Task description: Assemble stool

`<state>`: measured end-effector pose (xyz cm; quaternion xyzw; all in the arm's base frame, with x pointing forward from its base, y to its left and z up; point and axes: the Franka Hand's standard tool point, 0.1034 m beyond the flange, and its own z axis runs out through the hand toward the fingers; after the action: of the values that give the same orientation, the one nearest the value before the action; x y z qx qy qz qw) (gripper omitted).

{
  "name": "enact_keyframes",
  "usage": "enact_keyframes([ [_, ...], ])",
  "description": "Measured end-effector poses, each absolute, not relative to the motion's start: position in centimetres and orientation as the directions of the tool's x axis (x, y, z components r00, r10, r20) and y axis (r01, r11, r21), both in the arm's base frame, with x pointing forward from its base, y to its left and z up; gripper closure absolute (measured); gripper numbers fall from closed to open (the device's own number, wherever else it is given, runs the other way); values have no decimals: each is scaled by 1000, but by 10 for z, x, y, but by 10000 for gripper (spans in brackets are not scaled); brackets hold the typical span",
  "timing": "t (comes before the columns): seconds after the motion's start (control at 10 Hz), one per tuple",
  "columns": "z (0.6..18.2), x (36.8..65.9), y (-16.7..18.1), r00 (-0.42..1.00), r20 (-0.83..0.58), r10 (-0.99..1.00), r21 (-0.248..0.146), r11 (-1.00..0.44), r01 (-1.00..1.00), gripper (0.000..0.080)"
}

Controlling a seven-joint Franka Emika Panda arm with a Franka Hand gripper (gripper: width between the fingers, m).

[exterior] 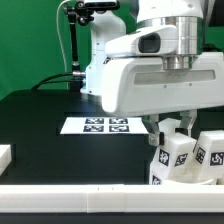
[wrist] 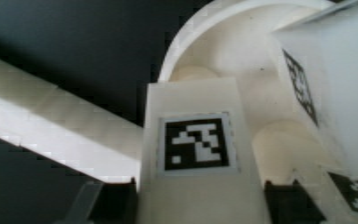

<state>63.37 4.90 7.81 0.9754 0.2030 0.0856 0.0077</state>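
Observation:
My gripper (exterior: 172,132) hangs low at the exterior view's right and is shut on a white leg block (exterior: 170,156) with black-and-white tags. In the wrist view the gripper (wrist: 194,204) has its dark fingers (wrist: 293,203) against both sides of that leg block (wrist: 197,110), whose tag faces the camera. Beyond it curves the rim of the round white seat disc (wrist: 226,35). A second leg block (exterior: 210,152) stands just to the right, and it also shows in the wrist view (wrist: 329,70). Most of the seat is hidden in the exterior view.
The marker board (exterior: 98,124) lies on the black table behind the gripper. A plain white bar (exterior: 70,192) runs along the front edge and also shows in the wrist view (wrist: 34,112). A short white bar end (exterior: 5,155) sits at the left.

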Motion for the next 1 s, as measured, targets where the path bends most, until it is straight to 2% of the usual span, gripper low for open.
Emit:
enact_keyframes([
  [0.5, 78, 634, 43, 985, 170, -20, -25, -1000, -16, 459],
  [0.8, 78, 635, 45, 918, 174, -357, -86, -934, -347, 459],
  [1.0, 78, 635, 49, 812, 167, -560, -129, -829, -545, 459],
])
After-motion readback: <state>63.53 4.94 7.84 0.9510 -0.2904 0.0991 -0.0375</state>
